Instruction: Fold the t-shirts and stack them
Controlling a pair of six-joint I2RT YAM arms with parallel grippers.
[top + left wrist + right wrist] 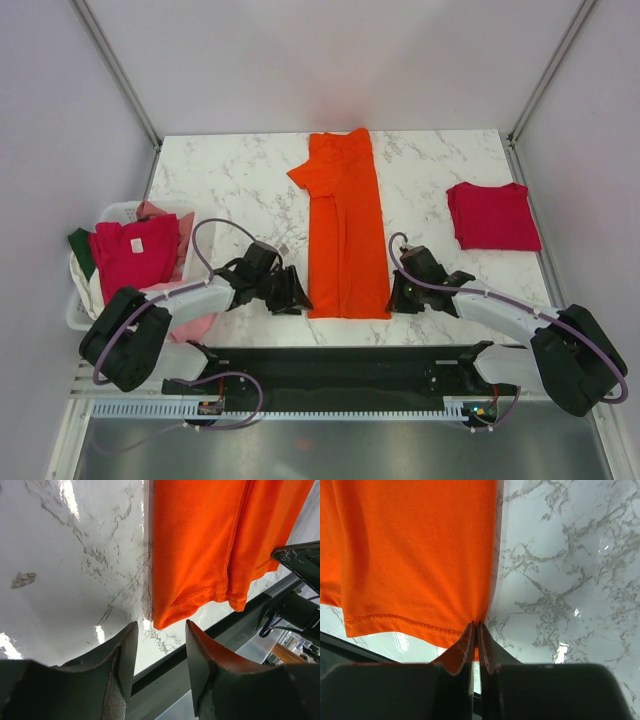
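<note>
Right hand (476,626) low, pinching orange t-shirt (345,230) near corner, left hand (161,628) parted beside opposite corner

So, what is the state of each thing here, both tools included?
orange t-shirt: folded into a long strip, flat on the table.
red t-shirt: folded, flat at the right.
white basket: full, at the left.
magenta t-shirt: unfolded, on top in the white basket.
left tool: open, at the orange t-shirt's near left corner.
right tool: shut on its near right corner.
</note>
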